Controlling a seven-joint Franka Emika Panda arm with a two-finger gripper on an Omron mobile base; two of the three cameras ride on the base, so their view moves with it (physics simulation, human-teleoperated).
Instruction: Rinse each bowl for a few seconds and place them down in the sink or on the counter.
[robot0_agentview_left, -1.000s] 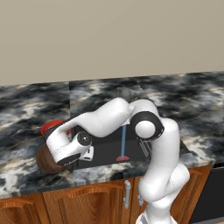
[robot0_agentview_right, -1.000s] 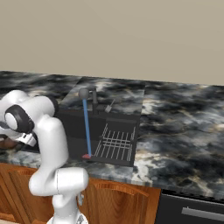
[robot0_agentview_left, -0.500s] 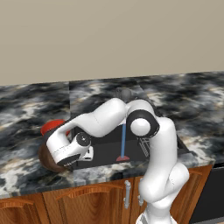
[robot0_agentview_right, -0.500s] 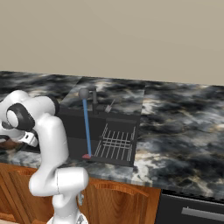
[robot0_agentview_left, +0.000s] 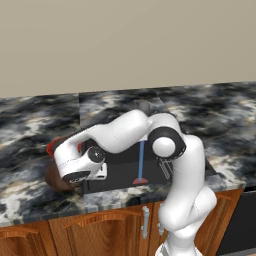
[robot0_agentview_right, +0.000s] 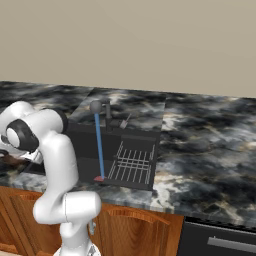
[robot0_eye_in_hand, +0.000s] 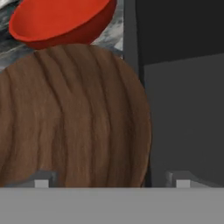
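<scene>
Wood-grained brown bowl, glossy red bowl, polished marbled stone counter.

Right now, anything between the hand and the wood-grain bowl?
Nothing visible. In the hand view the hand sits right over the wood-grain bowl, open, with its fingertips spread across the bowl's near rim. The red bowl lies beyond it, and the sink is beside it.

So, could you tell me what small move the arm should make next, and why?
Probably lower onto the bowl and close: the jaws stand wide around the wooden bowl, which sits on the counter beside the red bowl at the sink edge.
</scene>
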